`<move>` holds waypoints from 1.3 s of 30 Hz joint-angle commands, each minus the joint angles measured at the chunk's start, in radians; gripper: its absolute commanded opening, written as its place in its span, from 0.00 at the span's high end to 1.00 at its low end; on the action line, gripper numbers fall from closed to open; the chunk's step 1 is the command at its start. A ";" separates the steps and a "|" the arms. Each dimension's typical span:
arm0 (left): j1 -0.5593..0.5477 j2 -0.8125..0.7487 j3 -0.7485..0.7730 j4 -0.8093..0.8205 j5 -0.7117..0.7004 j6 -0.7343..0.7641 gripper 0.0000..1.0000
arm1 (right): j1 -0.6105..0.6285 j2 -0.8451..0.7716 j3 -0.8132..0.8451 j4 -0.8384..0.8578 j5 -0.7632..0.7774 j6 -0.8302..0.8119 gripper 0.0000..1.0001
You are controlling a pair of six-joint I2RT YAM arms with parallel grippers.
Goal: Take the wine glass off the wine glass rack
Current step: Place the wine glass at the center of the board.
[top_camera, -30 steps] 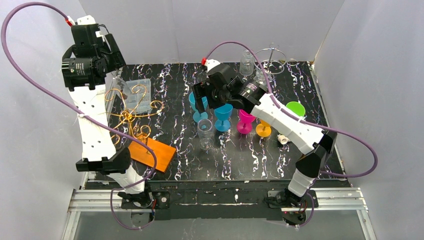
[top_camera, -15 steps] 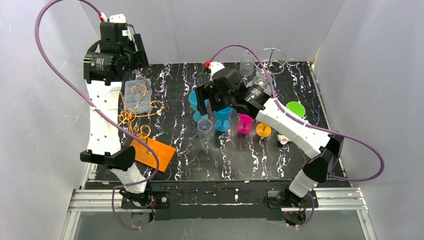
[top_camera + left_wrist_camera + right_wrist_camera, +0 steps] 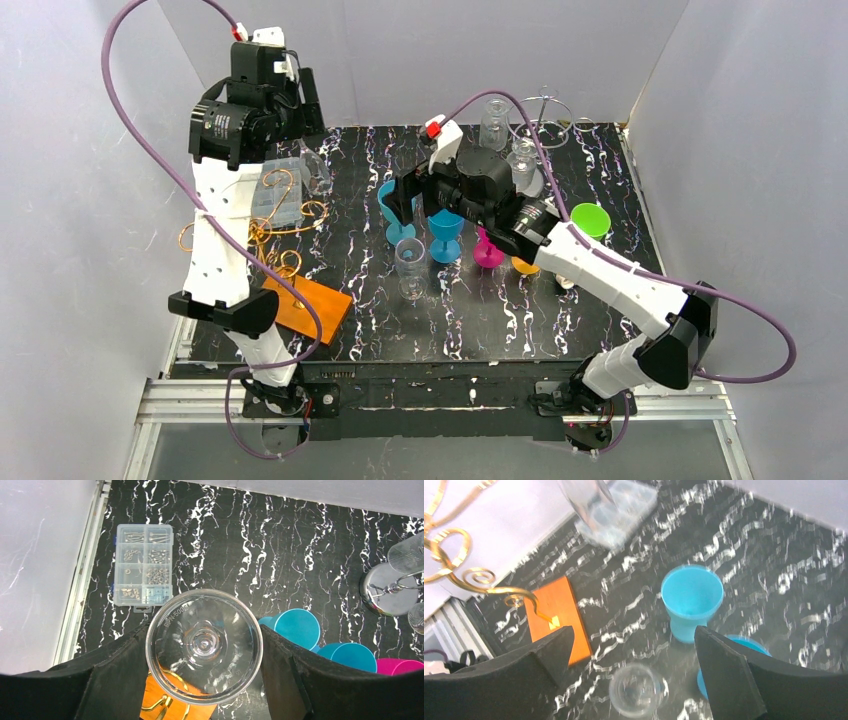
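**Left arm held the wine glass up off the gold rack; right jaws stood wide over the cups**

The left gripper [image 3: 203, 642] was raised high over the far-left part of the table [image 3: 480, 320], its jaws closed on a clear wine glass [image 3: 314, 172]. In the left wrist view the glass sat end-on between the 2 black fingers [image 3: 117, 677], touching both (faint lettering ran round its rim, too small to read). It hung in the air above the gold wire rack [image 3: 262, 236] and apart from the wire curls. The rack's orange base [image 3: 303, 305] lay flat on the table beneath, and part of it showed through the glass from the wrist camera. A clear parts box [image 3: 143, 564] with small hardware in its compartments lay just beyond the rack, near the table's left edge.

The right gripper [image 3: 632, 635] hovered over the middle of the table with its jaws spread wide and only the table between them. Below it stood a teal cup [image 3: 691, 602] and, nearer the camera, 1 clear glass [image 3: 636, 690], both upright and apart from the fingers. That view was blurred. A magenta cup [image 3: 489, 248] and a green cup [image 3: 590, 218] stood further right, and a chrome stand [image 3: 541, 112] stood at the back edge.
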 commanded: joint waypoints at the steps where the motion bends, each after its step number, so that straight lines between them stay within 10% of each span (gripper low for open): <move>1: -0.033 0.002 0.032 -0.018 0.005 -0.034 0.53 | 0.007 0.013 -0.016 0.326 -0.069 -0.086 0.00; 21: -0.137 -0.025 0.011 -0.044 0.053 -0.113 0.54 | 0.063 0.232 -0.083 0.889 -0.083 -0.253 0.14; 39: -0.184 -0.071 -0.031 -0.064 0.067 -0.145 0.54 | 0.069 0.343 0.008 0.998 -0.029 -0.271 0.23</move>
